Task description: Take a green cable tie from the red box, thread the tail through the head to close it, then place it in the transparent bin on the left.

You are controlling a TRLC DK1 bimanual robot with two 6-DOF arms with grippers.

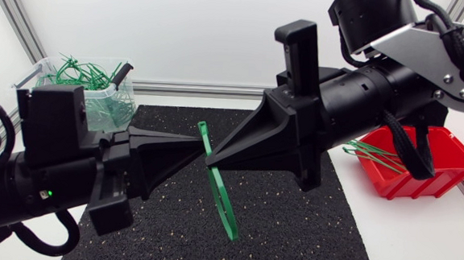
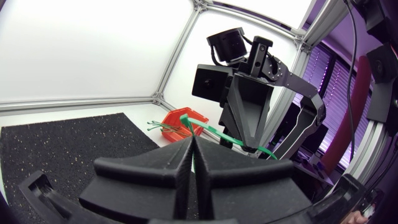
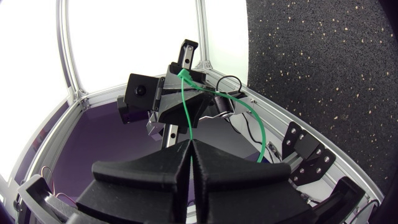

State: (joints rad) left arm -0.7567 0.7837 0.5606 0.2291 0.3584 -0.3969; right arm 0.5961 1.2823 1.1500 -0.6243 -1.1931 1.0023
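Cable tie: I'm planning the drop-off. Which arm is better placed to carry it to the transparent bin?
Probably left: the left gripper and right gripper are both shut on the cable tie, but the transparent bin stands on the left arm's side.

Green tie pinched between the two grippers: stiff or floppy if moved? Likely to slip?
Probably springy, not limp: the tie hangs below the left gripper and right gripper in a smooth curve, unkinked. Likely very light: a thin strip. May slip or twist: it looks smooth and each gripper pinches only a narrow bit.
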